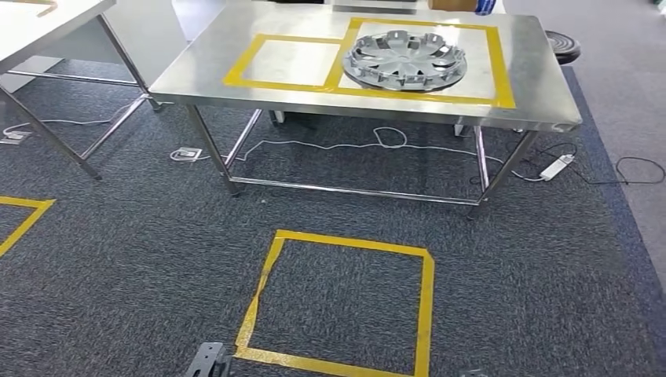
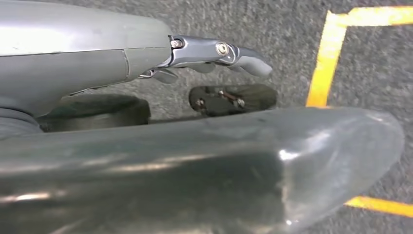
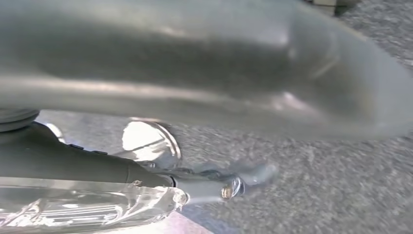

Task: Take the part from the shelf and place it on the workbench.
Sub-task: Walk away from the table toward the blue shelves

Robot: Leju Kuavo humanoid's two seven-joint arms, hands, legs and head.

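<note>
Both arms hang low, their wrist cameras looking down at grey carpet. In the left wrist view the left hand (image 2: 214,122) shows a thick grey thumb and a dark finger stretched out straight, with nothing between them, so it reads as released. In the right wrist view the right hand (image 3: 214,146) is blurred; a finger reaches forward beside something shiny and clear that I cannot identify, and I cannot tell whether this hand is released, clenched or grasping. The part (image 1: 404,60) (a silver wheel cover with many spokes) lies flat on the steel worktop (image 1: 228,55), inside the larger yellow-taped rectangle (image 1: 503,67) on the worktop's right half. A smaller taped rectangle (image 1: 239,63) sits just beside it to the left. On the carpet between the robot and the worktop is a yellow taped square (image 1: 424,306). White cables (image 1: 377,141) trail under the worktop, a power strip (image 1: 556,166) lies near its right legs, and a second table (image 1: 31,27) stands at far left.
</note>
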